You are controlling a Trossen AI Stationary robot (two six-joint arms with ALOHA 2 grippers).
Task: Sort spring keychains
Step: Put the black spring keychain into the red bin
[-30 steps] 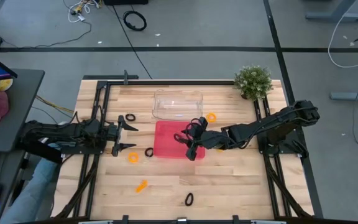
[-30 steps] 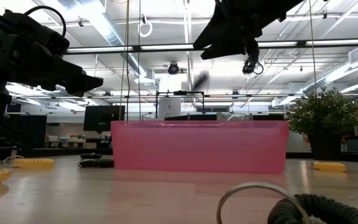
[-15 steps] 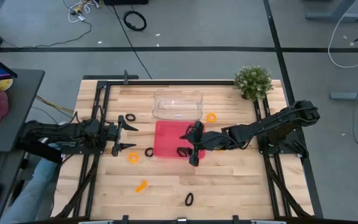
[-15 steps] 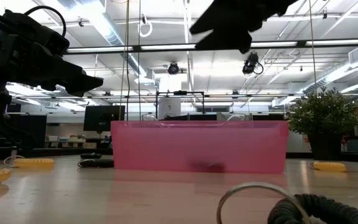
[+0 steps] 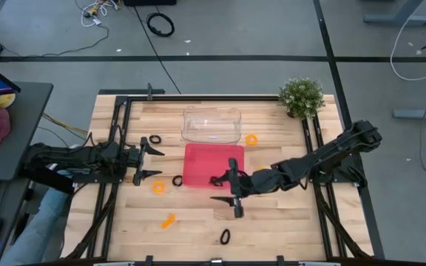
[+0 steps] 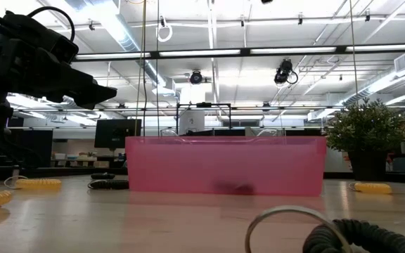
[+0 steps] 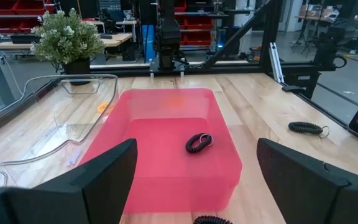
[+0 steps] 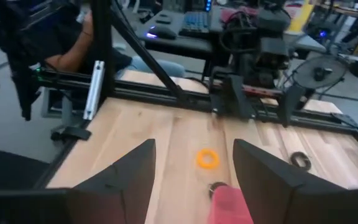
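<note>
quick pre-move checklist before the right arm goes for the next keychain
1. Black keychain lies inside the pink tray: ok.
2. Right claw open and holding nothing, past the tray's front edge: ok.
3. Left claw open, parked left of the tray, out of the way: ok.
4. Loose keychains left on the table, such as the black one near the front edge and the orange one: ok.
5. Clear bin empty: ok.

I see even, bright overhead light from ceiling strips (image 6: 209,50), soft shadows on the surface (image 5: 272,222); the nearest black coil (image 6: 357,235) and right wrist view look blurred.
</note>
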